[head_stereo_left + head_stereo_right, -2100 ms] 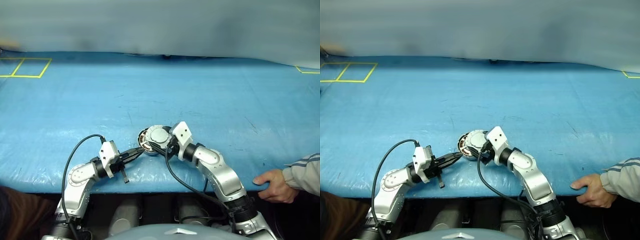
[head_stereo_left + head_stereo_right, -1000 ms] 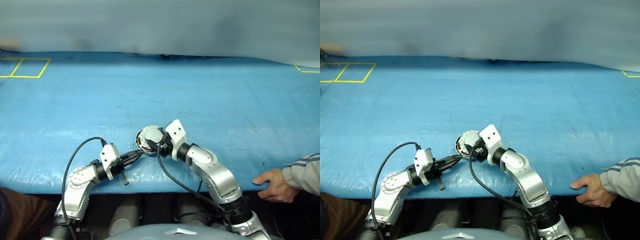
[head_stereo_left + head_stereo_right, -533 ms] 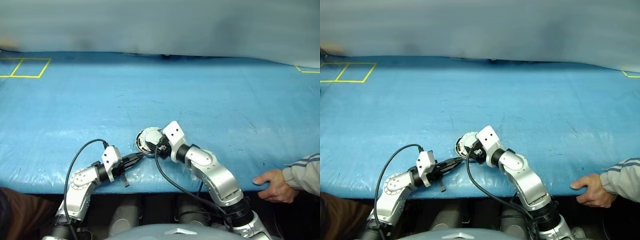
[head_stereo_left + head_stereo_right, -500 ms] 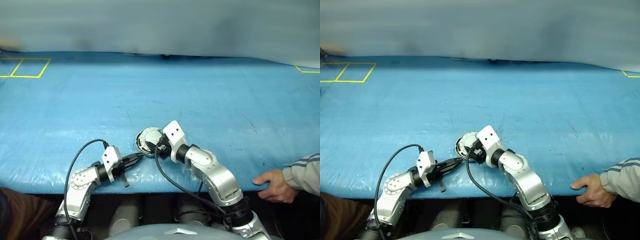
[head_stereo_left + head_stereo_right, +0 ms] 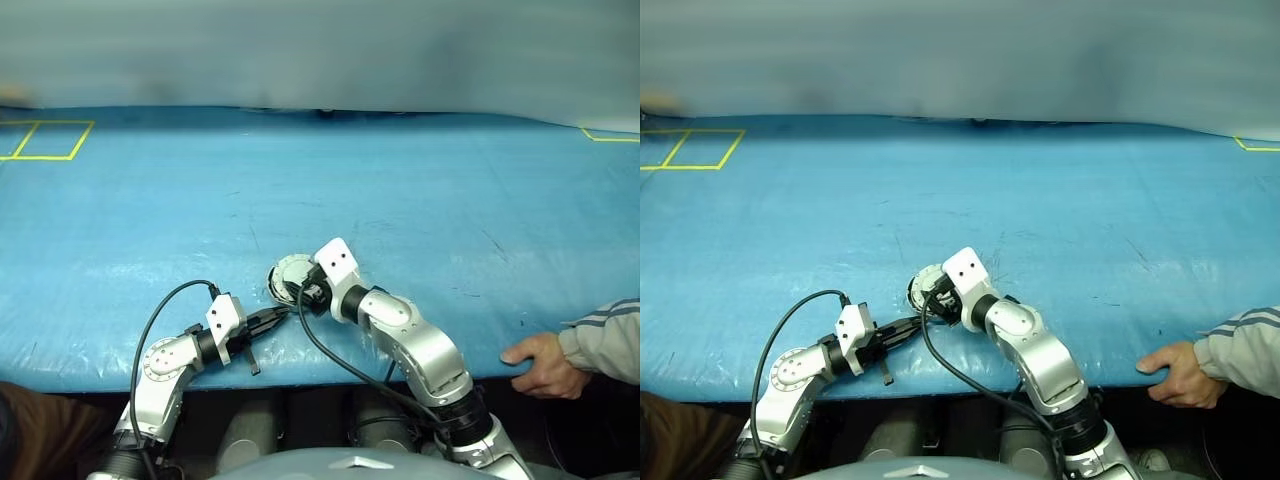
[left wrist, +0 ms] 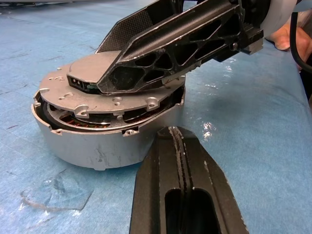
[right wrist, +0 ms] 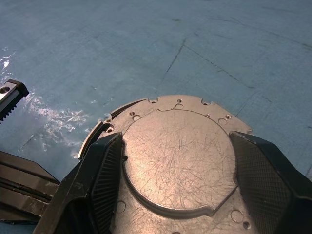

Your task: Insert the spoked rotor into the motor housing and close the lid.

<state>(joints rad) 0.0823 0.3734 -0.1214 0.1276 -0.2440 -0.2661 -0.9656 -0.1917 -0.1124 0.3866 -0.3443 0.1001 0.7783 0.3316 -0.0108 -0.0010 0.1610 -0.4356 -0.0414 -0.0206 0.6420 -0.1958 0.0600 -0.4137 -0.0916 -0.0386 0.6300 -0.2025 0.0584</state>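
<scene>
Count: one motor housing (image 6: 92,141), one lid (image 7: 178,151), two grippers, one person's hand (image 5: 535,360).
Motor housing: a squat grey ring with copper windings visible through the gap under the lid, sitting on the blue mat (image 5: 420,190) near the front edge.
Lid: a flat silver disc with small holes around its rim, lying tilted on top of the housing, one side raised and not seated flush.
Spoked rotor: probably inside the housing already, though the lid hides it.
Right gripper (image 7: 178,161): fingers spread wide, one on each side of the lid's raised centre, clasping the lid from above.
Left gripper (image 6: 178,141): fingers pressed fully together, holding nothing, tip just beside the housing's lower wall.
Writing: no readable brand or label on any part.
Markings: yellow taped squares (image 5: 45,140) at the far left corner.
Open room: wide bare mat beyond and to both sides.
Person's hand: resting on the front edge, well right of the parts.
</scene>
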